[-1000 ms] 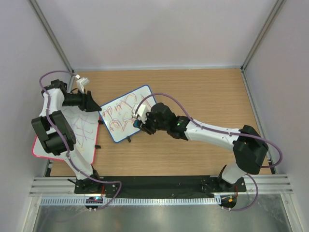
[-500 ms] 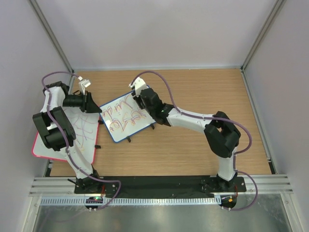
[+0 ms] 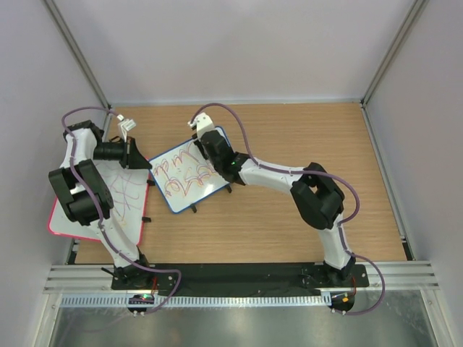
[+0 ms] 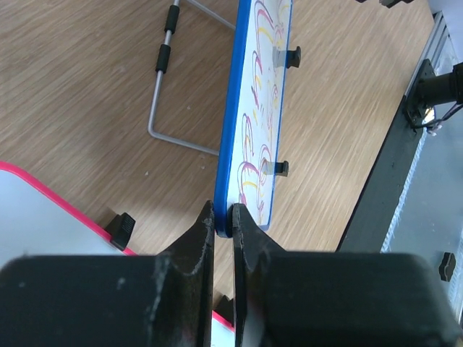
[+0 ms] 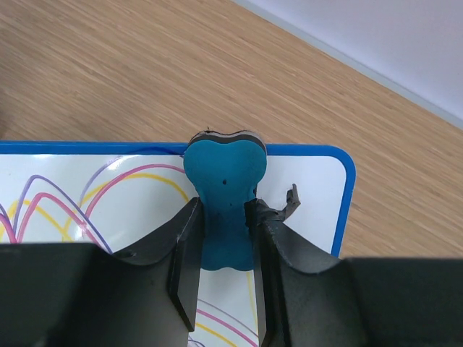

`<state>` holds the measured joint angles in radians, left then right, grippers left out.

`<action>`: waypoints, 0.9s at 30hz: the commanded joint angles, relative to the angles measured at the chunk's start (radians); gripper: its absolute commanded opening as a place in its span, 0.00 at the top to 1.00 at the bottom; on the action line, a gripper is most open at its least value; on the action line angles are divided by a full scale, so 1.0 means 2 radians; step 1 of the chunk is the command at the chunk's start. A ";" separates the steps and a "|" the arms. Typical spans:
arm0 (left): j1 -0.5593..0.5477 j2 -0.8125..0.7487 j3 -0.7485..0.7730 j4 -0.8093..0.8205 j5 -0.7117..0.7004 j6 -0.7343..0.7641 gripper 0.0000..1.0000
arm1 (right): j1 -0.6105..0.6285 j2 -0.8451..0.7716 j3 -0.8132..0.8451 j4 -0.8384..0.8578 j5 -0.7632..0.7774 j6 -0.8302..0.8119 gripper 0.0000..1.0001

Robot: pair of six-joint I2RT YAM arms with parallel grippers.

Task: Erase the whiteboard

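Observation:
The whiteboard (image 3: 182, 178) has a blue frame and carries red, purple and yellow scribbles; it lies tilted on the wooden table. My left gripper (image 3: 146, 162) is shut on the board's left corner, and the left wrist view shows the jaws (image 4: 223, 214) pinching the blue frame edge-on (image 4: 233, 123). My right gripper (image 3: 208, 147) is over the board's far right corner, shut on a teal eraser (image 5: 224, 173). The eraser's head rests at the top edge of the whiteboard (image 5: 108, 210), beside the rounded corner.
A larger pink-framed board (image 3: 108, 206) with purple scribbles lies at the left under the left arm; its edge (image 4: 51, 189) is near the jaws. A grey wire stand (image 4: 160, 94) lies behind the blue board. Metal corner posts and grey walls enclose the table.
The left gripper has closed onto the board's left corner. The right arm has swept the eraser from the board's near right edge up to its far right corner.

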<state>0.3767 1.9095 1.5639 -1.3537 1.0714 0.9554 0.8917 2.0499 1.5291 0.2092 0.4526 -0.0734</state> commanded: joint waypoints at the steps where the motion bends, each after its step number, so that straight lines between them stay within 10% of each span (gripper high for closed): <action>1: -0.009 -0.001 0.016 0.000 -0.001 0.038 1.00 | 0.013 0.023 0.044 -0.024 0.001 0.017 0.99; 14: -0.023 -0.014 0.017 0.012 -0.016 0.034 1.00 | 0.090 0.104 0.147 -0.093 -0.050 0.032 0.99; 27: -0.023 -0.024 0.021 0.017 -0.026 0.031 1.00 | -0.031 0.048 0.102 -0.201 0.031 0.105 0.99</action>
<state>0.3515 1.9102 1.5719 -1.3357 1.0367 0.9531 0.9417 2.1643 1.7782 -0.0471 0.4385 0.0948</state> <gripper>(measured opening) 0.092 0.355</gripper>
